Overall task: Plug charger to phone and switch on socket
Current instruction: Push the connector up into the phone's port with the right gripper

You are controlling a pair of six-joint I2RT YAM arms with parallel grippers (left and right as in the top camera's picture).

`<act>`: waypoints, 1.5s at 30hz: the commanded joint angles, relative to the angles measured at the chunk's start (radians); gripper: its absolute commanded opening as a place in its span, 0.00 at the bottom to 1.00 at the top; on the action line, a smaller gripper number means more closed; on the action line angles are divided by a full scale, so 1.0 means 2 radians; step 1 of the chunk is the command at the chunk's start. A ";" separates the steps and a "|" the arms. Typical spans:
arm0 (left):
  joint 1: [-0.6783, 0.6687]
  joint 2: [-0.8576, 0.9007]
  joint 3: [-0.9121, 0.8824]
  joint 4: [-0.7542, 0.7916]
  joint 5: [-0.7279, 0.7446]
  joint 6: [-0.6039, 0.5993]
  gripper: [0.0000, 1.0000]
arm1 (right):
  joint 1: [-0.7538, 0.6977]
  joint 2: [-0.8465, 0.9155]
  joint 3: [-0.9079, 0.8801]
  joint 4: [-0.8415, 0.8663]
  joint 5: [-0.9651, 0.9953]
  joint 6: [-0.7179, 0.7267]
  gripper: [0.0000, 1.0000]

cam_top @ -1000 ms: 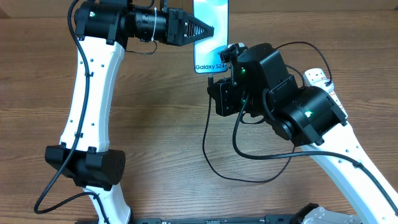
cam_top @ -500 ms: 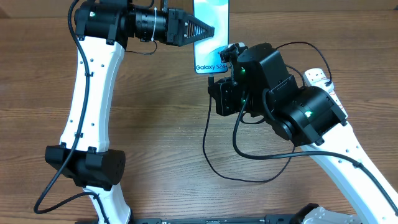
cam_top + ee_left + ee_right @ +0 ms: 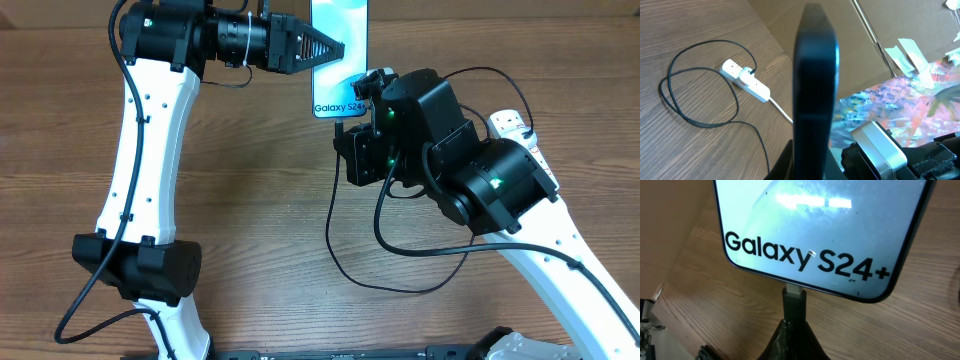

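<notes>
The phone, blue-screened with "Galaxy S24+" along its near short end, is held off the table at the back centre by my left gripper, shut on its left edge. Seen from the left wrist, the phone is a black slab edge-on between the jaws of that gripper. My right gripper is shut on the charger's connector tip, which meets the middle of the phone's short end. The black charger cable loops over the table. The white socket lies beyond, its plug fitted.
The socket lies at the right, mostly hidden behind the right arm. A brown board wall stands behind the table. Cable loops lie near the strip. The right wrist's silver camera housing sits close to the phone.
</notes>
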 commanded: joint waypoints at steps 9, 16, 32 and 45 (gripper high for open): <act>-0.001 -0.005 0.006 -0.002 0.025 0.021 0.04 | 0.002 -0.007 0.016 0.008 0.014 -0.001 0.04; -0.001 -0.005 0.006 -0.002 0.025 0.020 0.04 | 0.001 -0.007 0.016 0.017 0.014 0.002 0.04; -0.001 -0.005 0.006 -0.001 0.024 0.014 0.04 | 0.002 -0.007 0.016 0.025 0.021 0.028 0.04; 0.000 -0.005 0.006 -0.001 0.024 0.014 0.04 | 0.002 -0.007 0.016 0.016 0.048 0.041 0.04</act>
